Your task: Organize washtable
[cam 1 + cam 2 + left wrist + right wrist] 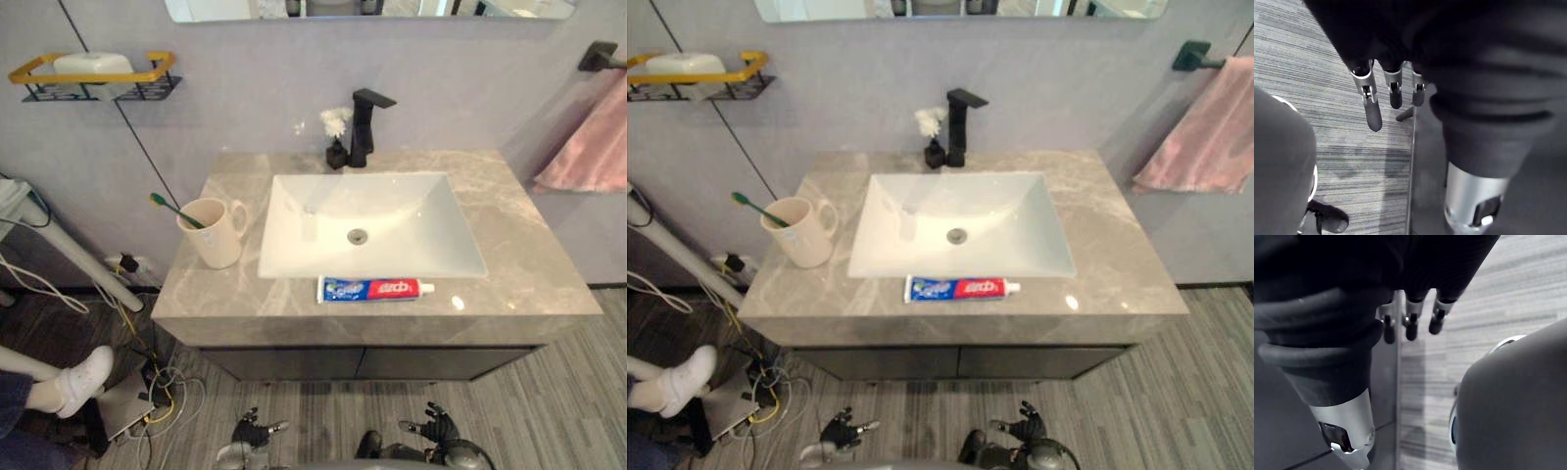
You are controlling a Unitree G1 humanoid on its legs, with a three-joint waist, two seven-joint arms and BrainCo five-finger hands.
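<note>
- Left eye view: the step in hand is judged to be a first reach for the toothpaste tube (375, 289), which lies flat on the washtable (529, 264) just in front of the sink (294, 225). It would best be pinched across its narrow width near the middle, so that it is lifted level and not dragged over the front edge.
- Same view: the tube's long axis runs side to side, along the front edge, and its white cap (426, 288) is pointed to the robot's right. The cup (214, 240) holding the toothbrush (168, 206) is stood at the left of the sink, a likely place for the tube.
- Right eye view: the left hand (844, 431) and the right hand (1024, 428) are seen low, below the counter front, well apart from the tube.
- Left wrist view: the left fingers (1373, 110) are hung straight over the floor (1327, 73), released, with nothing held.
- Right wrist view: the right fingers (1411, 328) are likewise relaxed and empty.
</note>
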